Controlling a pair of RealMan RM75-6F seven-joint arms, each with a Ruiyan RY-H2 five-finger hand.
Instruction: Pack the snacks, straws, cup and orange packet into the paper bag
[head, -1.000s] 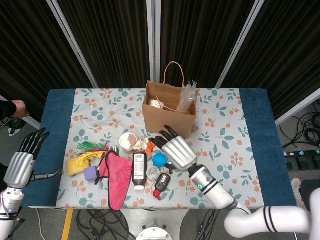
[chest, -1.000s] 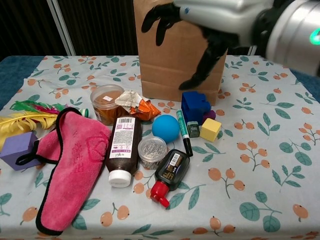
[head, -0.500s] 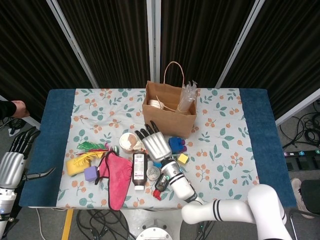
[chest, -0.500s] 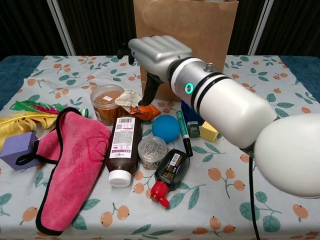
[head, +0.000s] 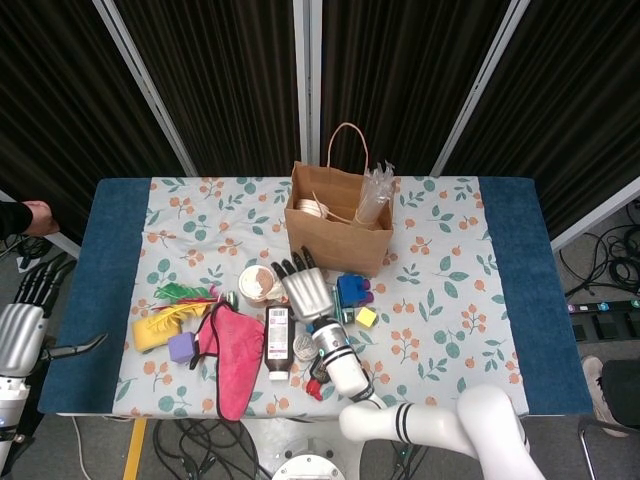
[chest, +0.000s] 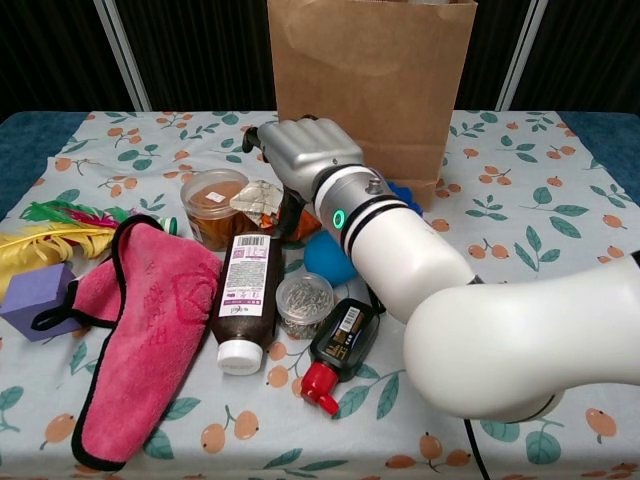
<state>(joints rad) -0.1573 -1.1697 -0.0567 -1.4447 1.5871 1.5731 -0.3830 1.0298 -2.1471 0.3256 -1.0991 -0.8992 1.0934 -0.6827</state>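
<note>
The brown paper bag (head: 338, 232) (chest: 370, 70) stands open at the back of the table, with clear straws (head: 372, 195) sticking up from its right side and a pale item (head: 312, 208) inside. The cup (head: 256, 283) (chest: 212, 205) of brown contents sits left of the bag's front. Beside it lies the orange packet (chest: 258, 197), mostly covered by my right hand (head: 306, 290) (chest: 300, 150). That hand hovers palm down over the packet with fingers spread; I see no grip. My left hand (head: 20, 333) hangs open off the table's left edge.
A pink cloth (chest: 140, 320), brown bottle (chest: 243, 300), jar of clips (chest: 304, 302) and red-capped black bottle (chest: 340, 345) fill the front. A blue ball (chest: 325, 262), blue block (head: 351, 289) and yellow cube (head: 366, 317) lie right of the hand. Feathers (head: 170, 315) and a purple block (chest: 35, 295) lie left.
My right hand has swung left and down from in front of the bag to over the orange packet beside the cup. The left hand has shifted a little sideways at the left edge.
</note>
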